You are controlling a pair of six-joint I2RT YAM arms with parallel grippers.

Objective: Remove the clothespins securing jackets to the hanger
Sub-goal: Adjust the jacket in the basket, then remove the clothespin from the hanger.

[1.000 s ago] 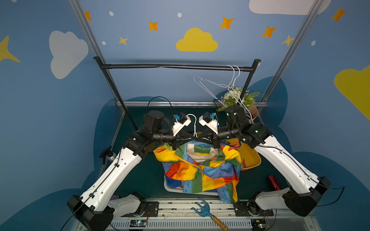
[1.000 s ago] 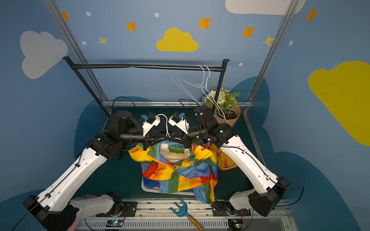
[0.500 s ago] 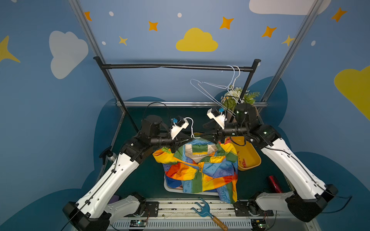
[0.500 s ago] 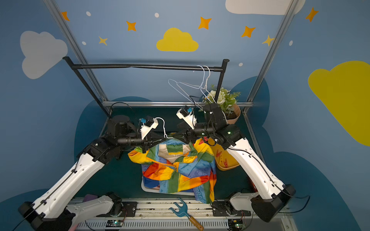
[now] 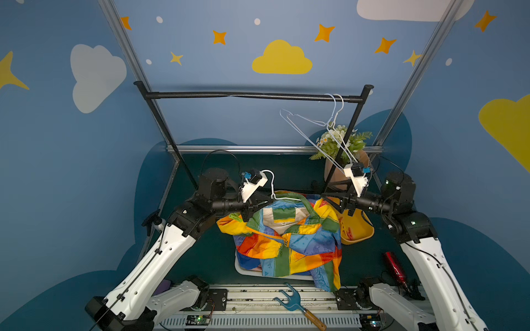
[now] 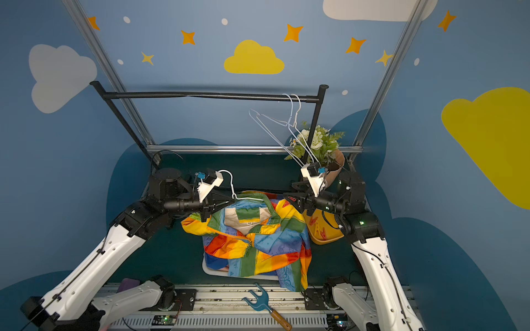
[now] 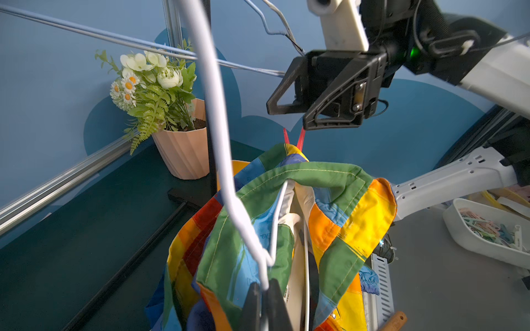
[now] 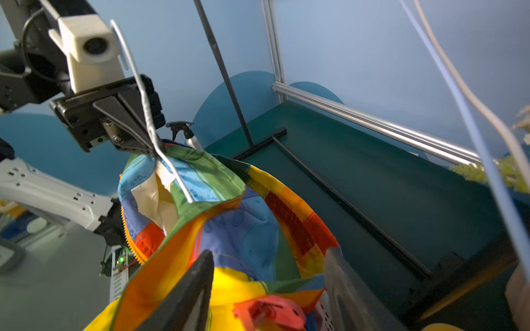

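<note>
Front edge of desk (image 5: pixel 212 258): blue fork tool (image 5: pixel 294 302), wooden handle, lying flat. Just behind it, mid-front, white tray (image 5: pixel 249 272). Red bottle (image 5: pixel 394 265) lies near the right edge.

Rainbow jacket (image 5: pixel 289 246): hem slumped into the tray, one part trailing over its front rim, collar up on a white hanger (image 7: pixel 220 137). Left gripper (image 7: pixel 264 289) pinched tight on the hanger's neck. Green clothespin (image 5: pixel 234 217) clipped on the shoulder beside that gripper. Red clothespin (image 7: pixel 300 140) on the opposite shoulder, prongs up. Right gripper (image 7: pixel 286 117) has its jaws apart, one either side of the pin; contact unclear.

Yellow bin (image 5: pixel 361 229) stands behind it with loose clothespins (image 5: pixel 347 232) inside. Back right corner: potted plant (image 7: pixel 183 152). Overhead is a black rail (image 5: pixel 252 95) with two bare wire hangers (image 5: pixel 332 121) at its right end.
</note>
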